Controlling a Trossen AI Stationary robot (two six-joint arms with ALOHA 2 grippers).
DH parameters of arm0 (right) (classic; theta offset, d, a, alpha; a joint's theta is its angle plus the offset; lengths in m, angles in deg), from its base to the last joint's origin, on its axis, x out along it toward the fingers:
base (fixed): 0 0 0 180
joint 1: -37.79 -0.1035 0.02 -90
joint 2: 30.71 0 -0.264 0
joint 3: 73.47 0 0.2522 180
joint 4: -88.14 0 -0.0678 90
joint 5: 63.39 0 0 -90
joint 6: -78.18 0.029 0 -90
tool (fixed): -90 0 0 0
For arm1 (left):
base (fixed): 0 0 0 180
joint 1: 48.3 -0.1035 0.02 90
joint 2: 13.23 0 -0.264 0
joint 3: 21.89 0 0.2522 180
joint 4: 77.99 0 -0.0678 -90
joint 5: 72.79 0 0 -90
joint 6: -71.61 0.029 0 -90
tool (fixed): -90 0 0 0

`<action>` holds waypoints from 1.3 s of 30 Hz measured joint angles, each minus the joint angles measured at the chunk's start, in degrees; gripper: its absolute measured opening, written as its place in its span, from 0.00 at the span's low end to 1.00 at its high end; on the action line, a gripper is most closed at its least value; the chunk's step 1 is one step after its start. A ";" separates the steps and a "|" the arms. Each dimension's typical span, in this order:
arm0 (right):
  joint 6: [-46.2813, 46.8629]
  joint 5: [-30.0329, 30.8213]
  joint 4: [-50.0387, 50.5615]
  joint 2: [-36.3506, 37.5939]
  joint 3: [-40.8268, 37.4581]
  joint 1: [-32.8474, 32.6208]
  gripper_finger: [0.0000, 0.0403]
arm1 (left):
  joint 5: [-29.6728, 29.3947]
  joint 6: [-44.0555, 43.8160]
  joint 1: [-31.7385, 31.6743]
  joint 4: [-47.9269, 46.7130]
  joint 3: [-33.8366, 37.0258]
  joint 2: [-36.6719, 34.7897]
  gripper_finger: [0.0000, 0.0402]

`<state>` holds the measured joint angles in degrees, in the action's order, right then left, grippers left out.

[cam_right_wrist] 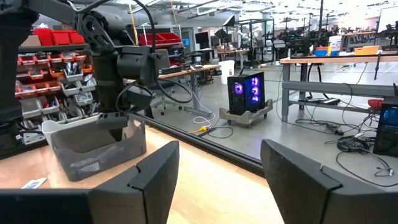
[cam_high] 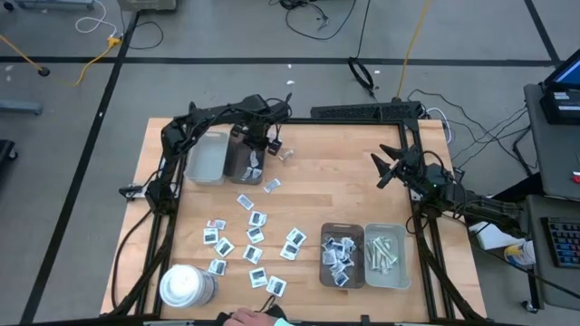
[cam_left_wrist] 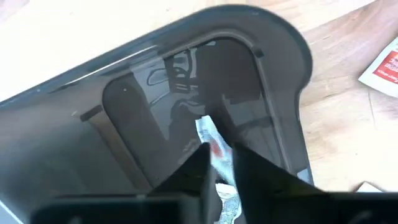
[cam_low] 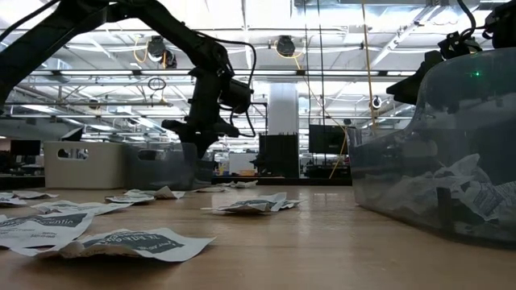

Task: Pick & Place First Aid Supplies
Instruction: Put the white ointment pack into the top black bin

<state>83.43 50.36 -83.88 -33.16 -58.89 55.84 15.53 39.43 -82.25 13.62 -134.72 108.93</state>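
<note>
My left gripper (cam_high: 257, 152) hangs over the dark-brown tray (cam_high: 241, 165) at the far left and is opening above a small white packet (cam_left_wrist: 210, 138). In the low view it (cam_low: 197, 133) stands above that tray. Some packets (cam_high: 252, 172) lie inside the tray. Several white packets (cam_high: 254, 237) lie flat and scattered on the wooden table. My right gripper (cam_high: 384, 168) is open, held in the air at the right, apart from everything; its wrist view shows both fingers (cam_right_wrist: 155, 174) spread wide. My left gripper parts its two fingers above the small white packet, pointing down into the dark tray. The packet lies past the fingertips. It is let go on the tray's floor.
A light-grey tray (cam_high: 207, 156) sits beside the dark one. Near the right front stand a dark tray of packets (cam_high: 342, 255) and a light tray of strips (cam_high: 385, 254). A white cylinder (cam_high: 186, 285) stands at the near left. A person's hand (cam_high: 246, 318) shows at the near edge.
</note>
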 joint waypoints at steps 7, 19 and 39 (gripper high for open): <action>0.01 0.00 0.00 -0.01 0.00 0.00 0.55 | 1.24 0.48 0.17 -1.01 0.00 -1.60 0.43; 0.01 0.00 0.00 -0.01 0.00 0.01 0.55 | 1.29 28.20 6.59 -0.28 -0.09 -5.97 0.46; 0.02 0.00 0.02 -0.01 0.02 0.00 0.55 | 3.18 32.09 5.95 1.32 -9.41 -2.98 0.41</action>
<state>83.45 50.36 -83.85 -33.16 -58.87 55.84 18.71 71.52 -76.31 14.94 -144.13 105.94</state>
